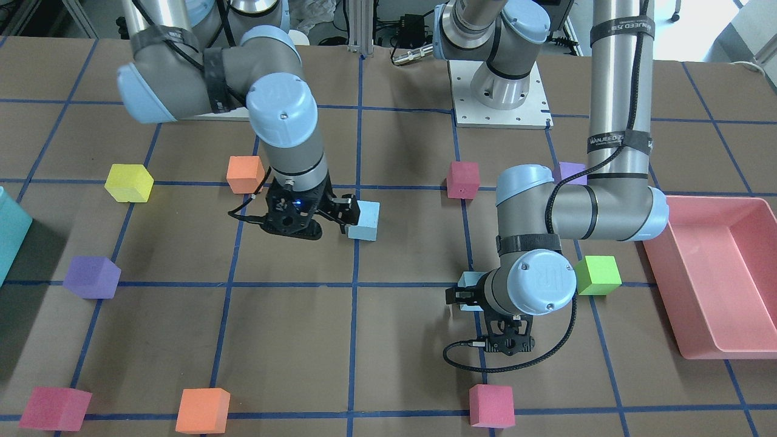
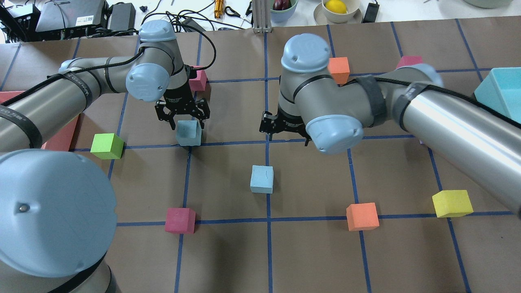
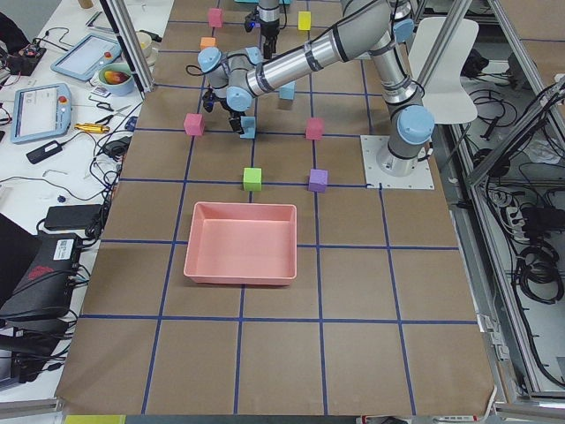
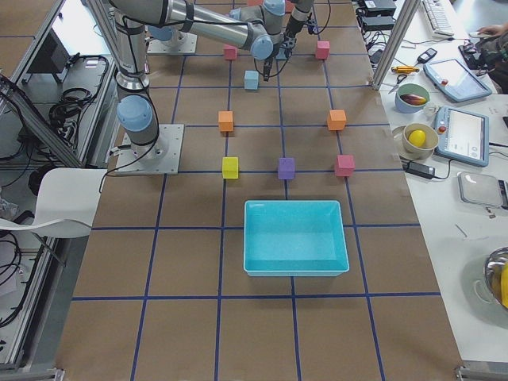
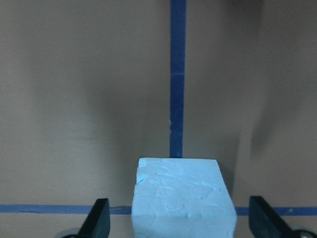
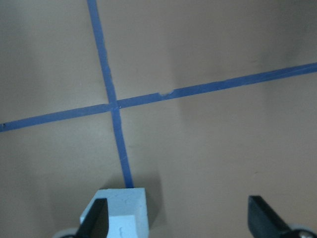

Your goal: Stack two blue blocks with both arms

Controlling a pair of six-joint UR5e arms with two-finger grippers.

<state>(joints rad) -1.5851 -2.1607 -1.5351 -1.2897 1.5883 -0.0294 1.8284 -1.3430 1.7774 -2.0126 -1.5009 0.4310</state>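
One blue block [image 2: 189, 133] sits on the table on a tape crossing. My left gripper [image 2: 185, 122] is open and straddles it. In the left wrist view the block [image 5: 183, 198] stands between the fingers [image 5: 99, 218] with a gap on each side. In the front view my left gripper [image 1: 461, 296] mostly hides this block [image 1: 466, 285]. The second blue block [image 2: 261, 179] lies near the table's middle. My right gripper [image 2: 285, 128] is open and empty above it. In the right wrist view that block [image 6: 121, 213] shows low down beside the left finger [image 6: 96, 218].
Around the arms lie a green cube [image 2: 106, 145], a magenta cube [image 2: 180, 220], an orange cube [image 2: 362, 216], a yellow cube [image 2: 452, 203] and a purple cube [image 1: 92, 277]. A teal bin [image 2: 498, 91] stands on my right, a pink tray [image 1: 716, 273] on my left.
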